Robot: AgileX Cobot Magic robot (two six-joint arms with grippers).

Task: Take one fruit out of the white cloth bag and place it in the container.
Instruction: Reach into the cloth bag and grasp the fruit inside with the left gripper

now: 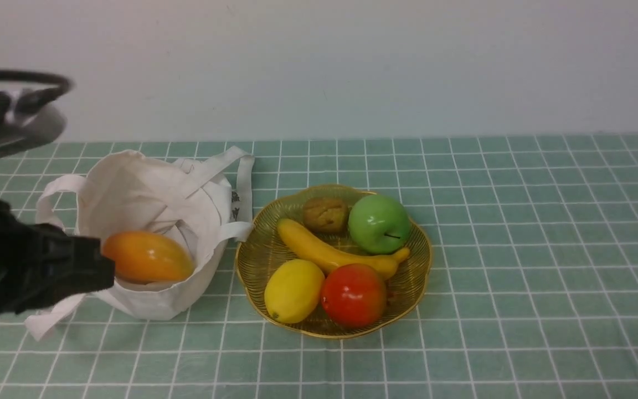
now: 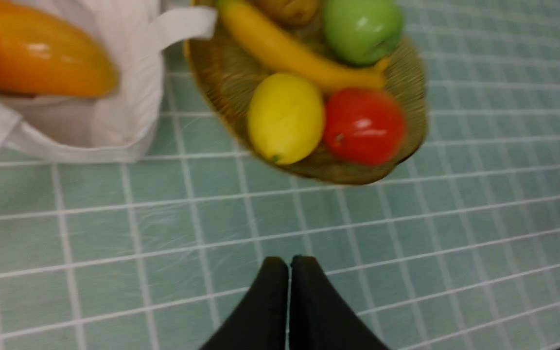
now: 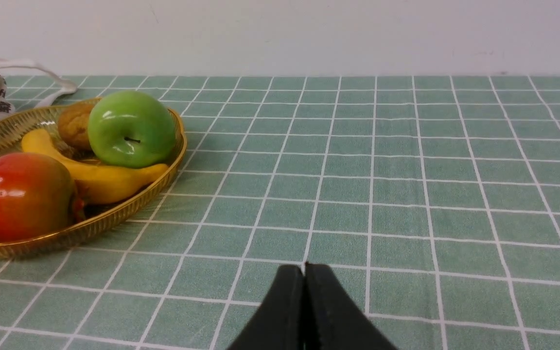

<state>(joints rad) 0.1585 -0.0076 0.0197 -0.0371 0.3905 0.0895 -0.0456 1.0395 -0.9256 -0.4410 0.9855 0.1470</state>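
Green checked tablecloth (image 1: 518, 221) beneath a plain pale wall (image 1: 352, 66).

no word, number or brand can be read anywhere. the only print is a small patch of dark marks (image 1: 235, 205) on the soft off-white cloth bag (image 1: 130, 188), on the side turned away from the left gripper (image 2: 289, 257) and towards the shallow gold wire dish (image 1: 252, 260). from the right gripper (image 3: 304, 266) the same marks show beyond the dish, blurred and too small to make out.
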